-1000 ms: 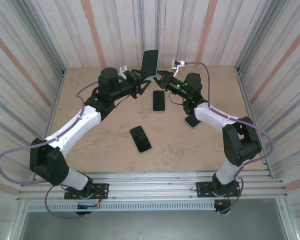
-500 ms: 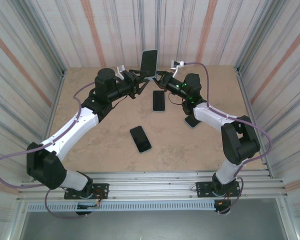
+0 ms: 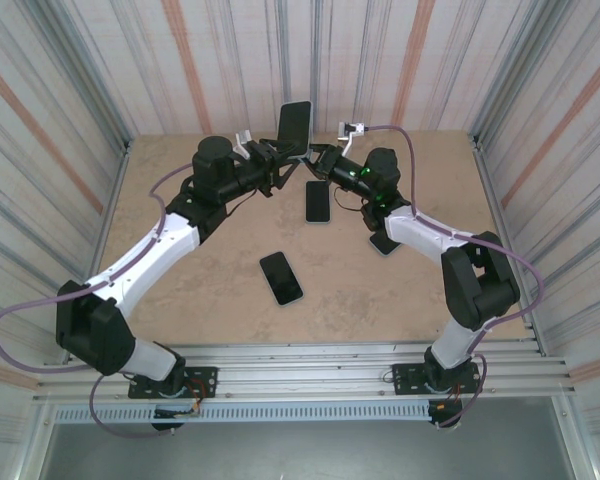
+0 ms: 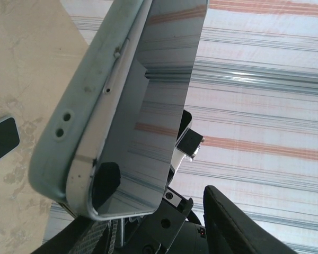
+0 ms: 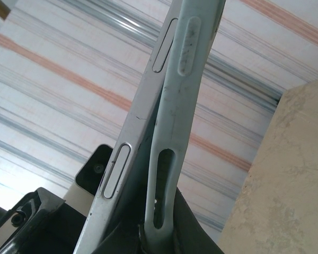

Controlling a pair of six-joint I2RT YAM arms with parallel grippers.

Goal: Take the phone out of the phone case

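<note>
A phone (image 3: pixel 294 124) in a pale grey-green phone case stands upright in the air at the back of the table, between my two grippers. In the right wrist view my right gripper (image 5: pixel 153 233) is shut on the slotted rim of the phone case (image 5: pixel 188 47), and the phone's metal side (image 5: pixel 138 132) has parted from the case at the bottom. In the left wrist view the glossy screen of the phone (image 4: pixel 164 79) is tilted partly out of the case (image 4: pixel 90 90). My left gripper (image 4: pixel 153 227) is open around its lower end, with one finger (image 4: pixel 228 222) standing apart from it.
Three more phones lie on the tan table: one just below the grippers (image 3: pixel 318 201), one in the middle (image 3: pixel 281 277), one under the right forearm (image 3: pixel 383 241). Striped walls close in the back and sides.
The held phone and both grippers have shifted slightly to the left. Both grips look the same.
</note>
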